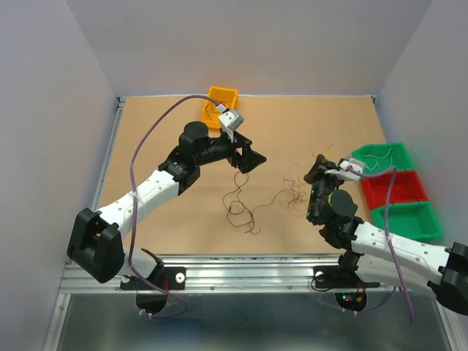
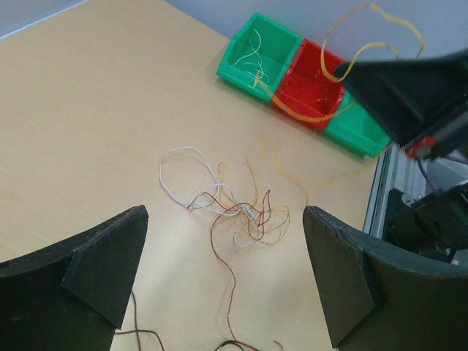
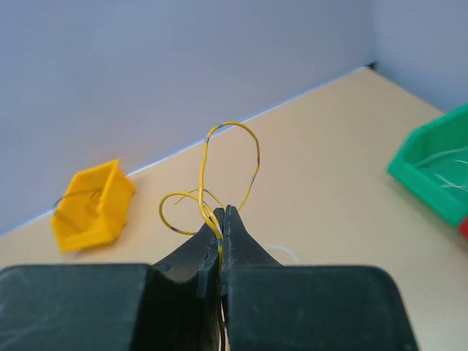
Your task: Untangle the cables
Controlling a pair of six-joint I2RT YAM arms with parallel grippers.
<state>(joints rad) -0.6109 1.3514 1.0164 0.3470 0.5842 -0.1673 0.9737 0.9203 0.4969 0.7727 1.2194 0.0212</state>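
Note:
A loose tangle of thin red-brown, tan and white cables [image 1: 294,196] lies on the table between the arms; it also shows in the left wrist view [image 2: 245,213]. A dark brown wire [image 1: 239,206] curls to its left. My left gripper [image 1: 252,158] is open and empty, hovering above the table with the tangle seen between its fingers [image 2: 99,267]. My right gripper [image 1: 319,164] is shut on a yellow wire [image 3: 217,157], which loops up past its fingertips [image 3: 232,219]. The left wrist view also shows that wire [image 2: 365,40] raised above the table.
A yellow bin [image 1: 221,102] with a wire inside sits at the table's back, left of centre. A row of green [image 1: 382,156], red [image 1: 395,188] and green [image 1: 406,219] bins stands at the right edge, holding a few wires. A metal rail [image 1: 241,267] runs along the near edge.

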